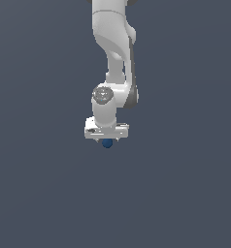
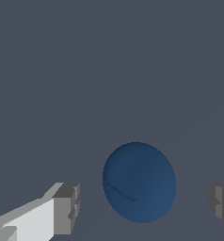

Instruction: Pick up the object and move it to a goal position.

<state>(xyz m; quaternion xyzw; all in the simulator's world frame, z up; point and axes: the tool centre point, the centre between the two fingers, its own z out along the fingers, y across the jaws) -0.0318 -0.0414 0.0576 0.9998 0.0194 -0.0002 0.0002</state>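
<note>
The dark blue ball (image 2: 139, 182) is smooth and matte, round, with one faint curved crease across its skin. My arm (image 1: 112, 43) is glossy white with grey joints, over a flat slate-grey floor (image 1: 40, 193). My claw (image 2: 142, 203) stands released, spread wide: a blocky grey fingertip (image 2: 67, 208) at the ball's 9 o'clock and another at its 3 o'clock, clear gaps both sides, touching nothing. In the exterior view the ball (image 1: 107, 143) sits at 6 o'clock just under my claw (image 1: 107, 139).
</note>
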